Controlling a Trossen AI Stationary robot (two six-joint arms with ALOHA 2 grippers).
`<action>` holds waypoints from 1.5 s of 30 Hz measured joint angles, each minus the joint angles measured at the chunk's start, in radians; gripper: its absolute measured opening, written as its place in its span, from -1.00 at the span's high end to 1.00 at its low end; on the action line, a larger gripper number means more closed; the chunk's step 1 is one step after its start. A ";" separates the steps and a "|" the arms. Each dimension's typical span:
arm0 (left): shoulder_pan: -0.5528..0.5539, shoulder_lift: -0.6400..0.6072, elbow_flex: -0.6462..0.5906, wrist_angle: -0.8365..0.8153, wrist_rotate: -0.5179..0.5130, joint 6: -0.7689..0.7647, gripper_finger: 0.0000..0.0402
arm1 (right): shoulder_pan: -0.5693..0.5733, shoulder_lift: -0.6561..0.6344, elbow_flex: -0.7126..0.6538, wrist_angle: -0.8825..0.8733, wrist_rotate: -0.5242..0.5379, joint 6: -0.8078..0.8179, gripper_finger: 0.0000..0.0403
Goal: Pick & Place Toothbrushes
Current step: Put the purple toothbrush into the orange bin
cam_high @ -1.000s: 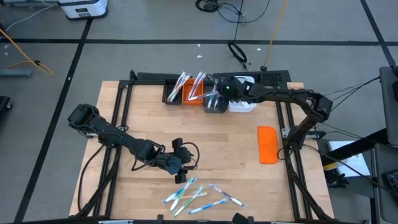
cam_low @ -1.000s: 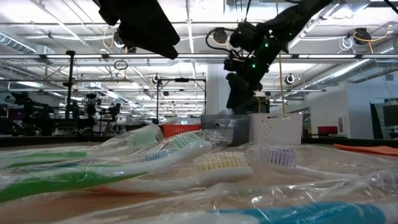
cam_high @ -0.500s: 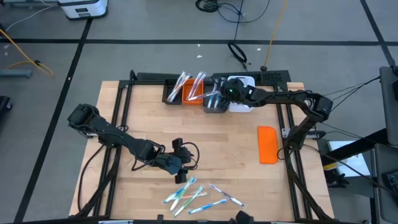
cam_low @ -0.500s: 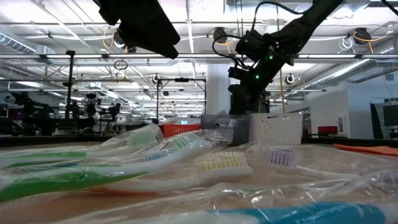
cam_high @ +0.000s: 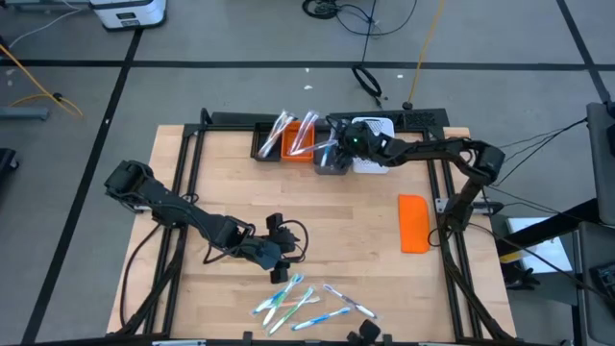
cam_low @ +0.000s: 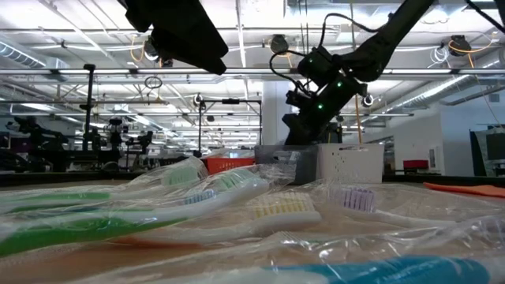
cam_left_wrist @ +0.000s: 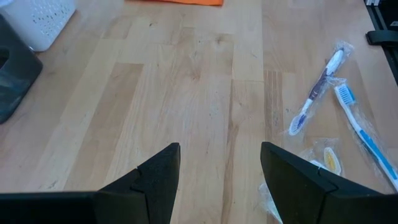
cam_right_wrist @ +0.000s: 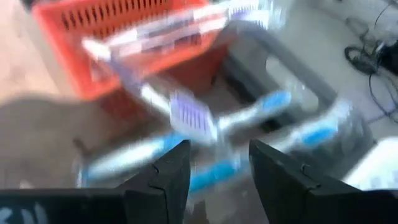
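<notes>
Right pincer [cam_high: 338, 144], open and empty, has shifted left over the grey bin [cam_high: 332, 160] at upper centre, suggesting a drop; left pincer [cam_high: 280, 270] hovers open beside the desk toothbrushes [cam_high: 307, 303].

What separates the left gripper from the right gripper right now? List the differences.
The left gripper hangs near the middle of the table; the right gripper hangs at the far edge. The left is over bare wood beside loose toothbrushes; the right is over the bins. Both are open, holding nothing.
</notes>
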State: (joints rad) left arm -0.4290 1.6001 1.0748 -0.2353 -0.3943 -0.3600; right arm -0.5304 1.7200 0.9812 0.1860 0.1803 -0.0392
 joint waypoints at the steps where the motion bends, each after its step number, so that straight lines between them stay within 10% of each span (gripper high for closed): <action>1: 0.000 0.000 0.000 0.000 0.000 0.004 -0.12 | 0.000 0.010 0.000 0.025 -0.001 0.001 0.26; 12: 0.000 0.000 0.000 0.000 0.000 0.011 -0.12 | -0.027 0.008 0.008 0.285 -0.002 0.063 0.39; 29: 0.000 0.000 0.000 0.000 0.000 0.011 -0.12 | -0.003 -0.024 0.007 0.020 -0.082 0.078 0.48; 45: 0.001 0.000 0.000 0.000 0.000 0.011 -0.12 | -0.037 0.116 0.047 0.207 -0.077 0.117 0.53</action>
State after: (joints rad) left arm -0.4278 1.6005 1.0748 -0.2349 -0.3945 -0.3489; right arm -0.5674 1.8363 1.0285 0.3926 0.1036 0.0780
